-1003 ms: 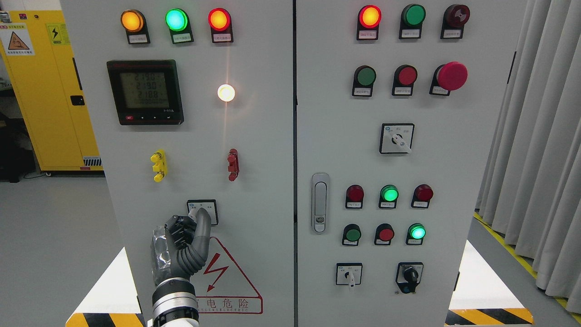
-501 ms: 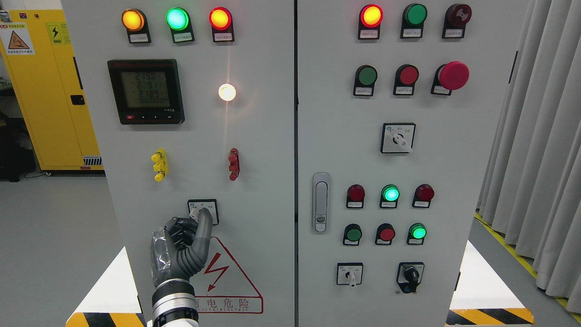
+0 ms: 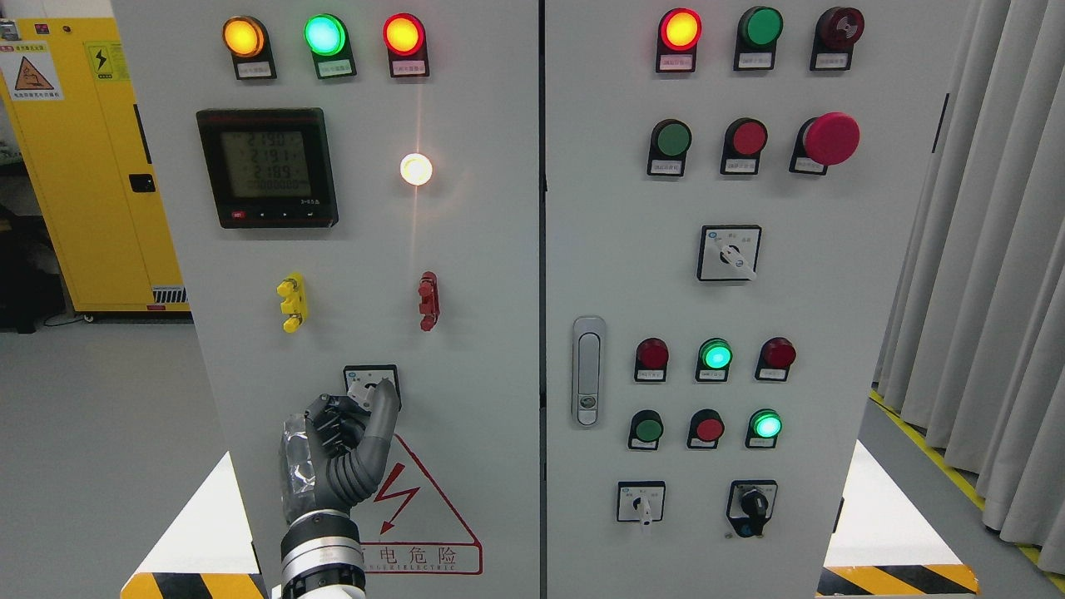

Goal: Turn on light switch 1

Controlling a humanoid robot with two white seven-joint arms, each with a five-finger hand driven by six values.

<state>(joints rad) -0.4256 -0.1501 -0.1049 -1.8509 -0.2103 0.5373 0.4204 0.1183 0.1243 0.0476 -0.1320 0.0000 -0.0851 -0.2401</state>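
Left robot hand [image 3: 337, 449], dark ribbed fingers with a foil-like back, pinches the white knob of the square-plated switch [image 3: 372, 386] at its fingertips. Just below: red triangular warning label [image 3: 416, 516]. Above: round lit lamp [image 3: 415, 169] on the smooth grey cabinet [image 3: 482, 333].

Matt grey painted metal cabinet [image 3: 466, 249]; glossy plastic red mushroom button [image 3: 830, 138]; beside it, soft grey cloth curtain [image 3: 990, 274].

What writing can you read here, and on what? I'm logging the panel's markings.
"有电危险": under the red lightning triangle on the left door.
"ELECTRIC": tiny line below it, the rest blurred.
"219.0 / 219.1 / 218.9", roughly: on the meter screen.
Lamp and button tags, switch plates and the yellow cabinet's signs: too small to read.
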